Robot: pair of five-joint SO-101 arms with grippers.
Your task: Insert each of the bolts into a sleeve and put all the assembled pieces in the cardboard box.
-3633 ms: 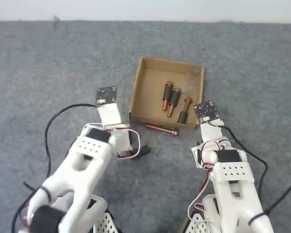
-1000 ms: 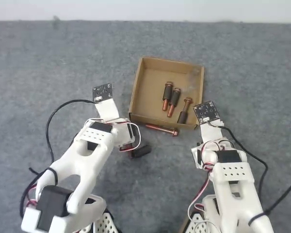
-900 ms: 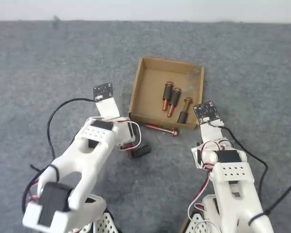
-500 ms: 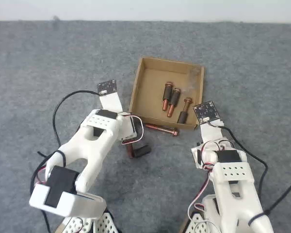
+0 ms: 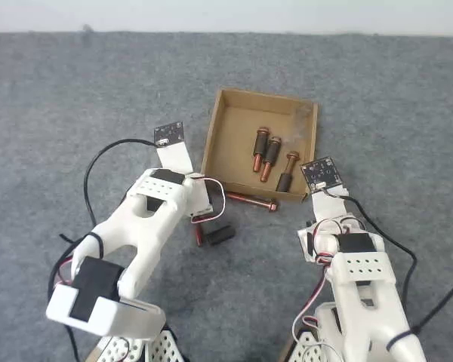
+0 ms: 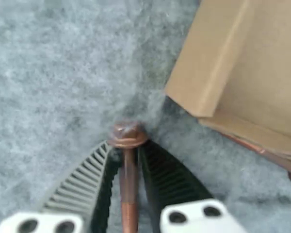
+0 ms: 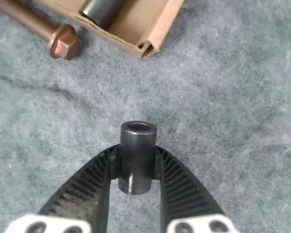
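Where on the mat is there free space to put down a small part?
Bare: the mat left of the cardboard box, behind it, and right of it. Crowded: in front of the box, where a loose bolt and a loose sleeve lie.

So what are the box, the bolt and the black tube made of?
The box looks like plain brown cardboard, matte with folded walls. The gripped bolt seems metal, coppery with a slight shine. The black tube is smooth and dull, likely dark metal, maybe plastic.
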